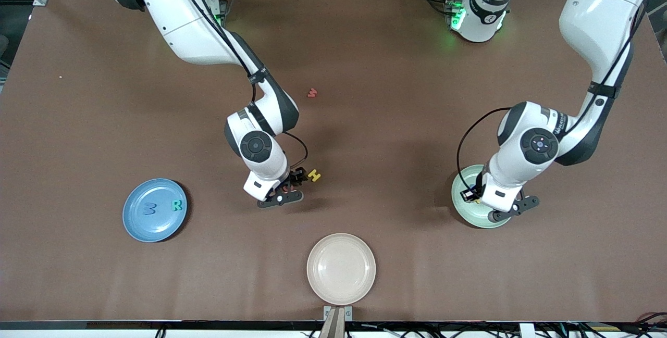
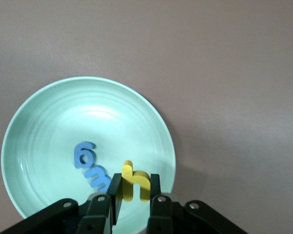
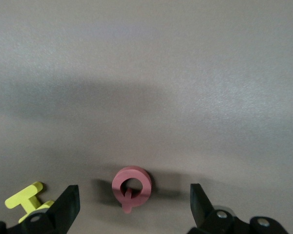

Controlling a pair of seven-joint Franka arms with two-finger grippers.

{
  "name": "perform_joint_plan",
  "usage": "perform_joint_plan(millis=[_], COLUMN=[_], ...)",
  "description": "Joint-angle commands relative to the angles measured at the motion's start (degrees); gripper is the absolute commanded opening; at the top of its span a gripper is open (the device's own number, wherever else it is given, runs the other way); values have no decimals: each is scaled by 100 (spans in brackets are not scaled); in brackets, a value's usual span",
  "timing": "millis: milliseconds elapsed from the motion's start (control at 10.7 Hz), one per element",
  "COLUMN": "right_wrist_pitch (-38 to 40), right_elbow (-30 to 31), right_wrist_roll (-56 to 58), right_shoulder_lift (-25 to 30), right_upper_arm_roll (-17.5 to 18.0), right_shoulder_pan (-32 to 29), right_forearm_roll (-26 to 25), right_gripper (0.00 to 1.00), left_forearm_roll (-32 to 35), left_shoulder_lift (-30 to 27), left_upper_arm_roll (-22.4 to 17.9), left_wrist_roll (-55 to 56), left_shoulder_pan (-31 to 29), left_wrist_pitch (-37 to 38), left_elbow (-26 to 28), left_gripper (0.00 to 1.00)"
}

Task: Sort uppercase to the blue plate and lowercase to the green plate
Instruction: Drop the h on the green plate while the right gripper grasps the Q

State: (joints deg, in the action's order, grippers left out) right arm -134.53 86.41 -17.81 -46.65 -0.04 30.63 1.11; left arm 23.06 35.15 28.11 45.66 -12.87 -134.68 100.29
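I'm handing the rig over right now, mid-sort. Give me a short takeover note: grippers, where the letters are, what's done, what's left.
Left gripper: over the green plate, shut on the yellow h, not yet released.
Right gripper: open, low over the table, fingers either side of the red Q; the yellow H lies beside it.
Done: blue M and teal R on the blue plate; blue g and blue m on the green plate.
Left: release h; move Q and H to the blue plate; the red lowercase letter, nearer the bases, to green. The cream plate holds nothing.
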Motion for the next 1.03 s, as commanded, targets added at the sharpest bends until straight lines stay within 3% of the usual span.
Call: perform_joint_plan(millis=[0,94,187,281,374,468,561,935], right_wrist_pitch=[-11,-20,-133,-169,-170,-170,-170,-161], right_elbow=[-160,-160,-160,-160,-160,-160,-160,-160], right_wrist_roll=[-248,-292,-301,-302,-293,-293,-275,-205], right_shoulder_lift=[-195,-221,-230,-230,-230,-230,-230,-187], right_upper_arm_roll=[-32,-32,-32,-32,-32,-32,-32,-40], right_shoulder_pan=[57,101,127,127,119,110,101,40], right_forearm_roll=[100,83,100,100,100,100,92,39], right_gripper=[100,100,100,100,72,19,0,0], left_forearm_roll=[119,119,128,128,128,128,128,58], left_shoulder_lift=[202,194,176,159,141,124,106,-157], left_upper_arm_roll=[54,54,54,54,54,63,63,107], left_wrist_roll=[-267,-294,-321,-399,-470,-479,-488,-496], left_shoulder_pan=[-93,-93,-102,-102,-119,-119,-128,-93], left_wrist_pitch=[100,100,100,100,100,100,100,161], left_elbow=[-203,-212,-212,-212,-212,-212,-212,-203], left_gripper=[0,39,62,72,83,99,100,100])
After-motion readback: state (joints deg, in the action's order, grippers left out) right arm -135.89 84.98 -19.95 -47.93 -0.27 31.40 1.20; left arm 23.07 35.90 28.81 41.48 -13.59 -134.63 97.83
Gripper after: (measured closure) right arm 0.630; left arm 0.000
